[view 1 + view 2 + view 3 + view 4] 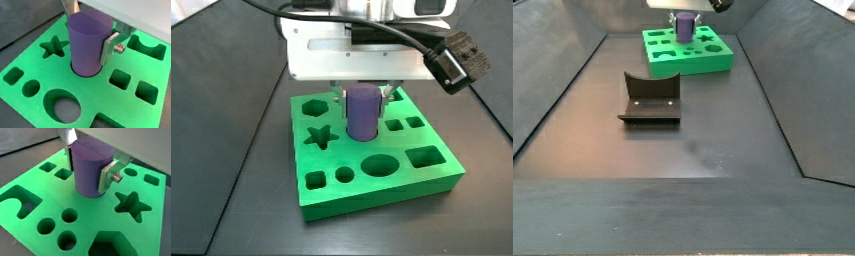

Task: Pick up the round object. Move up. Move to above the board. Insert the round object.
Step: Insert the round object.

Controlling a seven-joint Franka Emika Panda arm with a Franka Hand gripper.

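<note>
1. the gripper (364, 97) hangs straight above the middle of the board (433, 172), its fingers clamped on the upper part of the round object (364, 112).
2. in both wrist views the silver fingers (110, 46) press against opposite sides of the purple cylinder (87, 42), one plate with a bolt showing on the near side, the other (67, 153) mostly hidden behind it.
3. the round object stands upright, its lower end sunk into a round hole near the centre of the board; how deep it sits cannot be told.
4. on the board, a star hole (53, 48) lies just beside the peg, and a large round hole (63, 106) lies open near one edge of the board.
5. square holes (119, 78) and small round holes (69, 215) sit around the peg, each apart from it.
6. in a side view the board (714, 59) lies at the far end of the dark floor, with the fixture (651, 101) well apart from it, nearer the camera.
7. the fixture is an l-shaped bracket on a base plate, touching neither board nor gripper.
</note>
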